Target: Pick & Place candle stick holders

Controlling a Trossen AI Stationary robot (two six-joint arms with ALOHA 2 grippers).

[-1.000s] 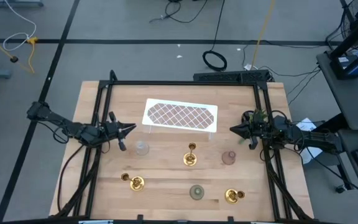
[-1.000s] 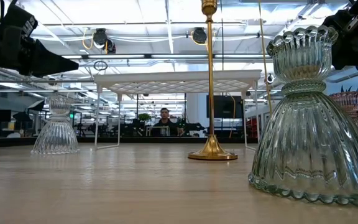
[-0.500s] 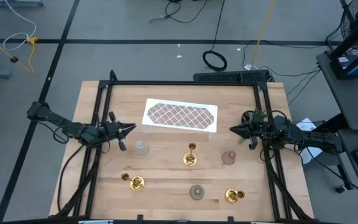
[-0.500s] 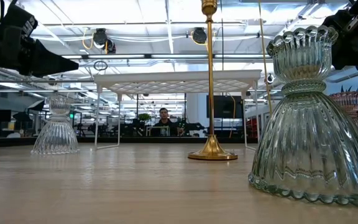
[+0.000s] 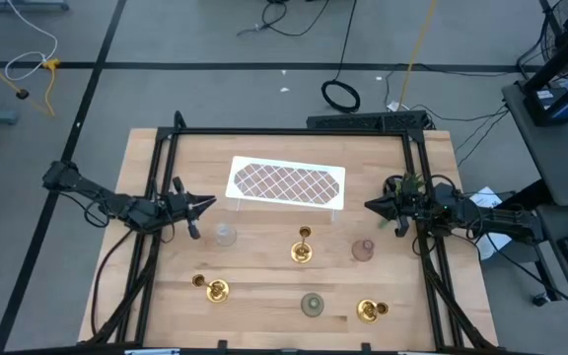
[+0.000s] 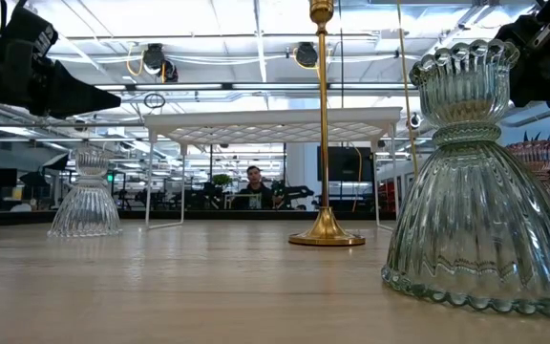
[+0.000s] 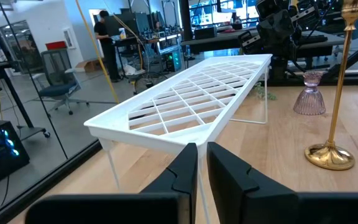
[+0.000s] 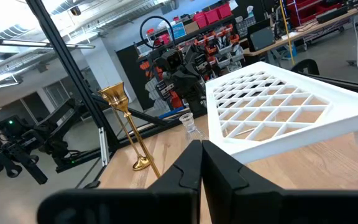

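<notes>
glass and brass, six holders stand on the wooden table (image 5: 264, 266) below the white lattice tray (image 5: 286, 183). going left to right in the high view: the left gripper (image 5: 205, 205) hovers at nine o'clock of the table, fingers pressed almost together and holding nothing, with the clear glass holder (image 5: 226, 235) just beside it toward five o'clock. a tall slim-stemmed brass holder (image 5: 215, 289) sits at seven o'clock, another tall slim-stemmed brass holder (image 5: 304, 247) near the centre, the green glass holder (image 5: 312, 305) at six o'clock, the pink glass holder (image 5: 364, 249) toward four o'clock, and another tall brass holder (image 5: 369, 312) at five o'clock. the right gripper (image 5: 373, 205) waits at three o'clock, fingers closed and empty. the ribbed glass pieces are likely light, stiff, slick and chippable; their narrow waist looks the safest place to pinch. the tall brass ones seem top-heavy, so gripping low on the stem should keep them from tipping.
</notes>
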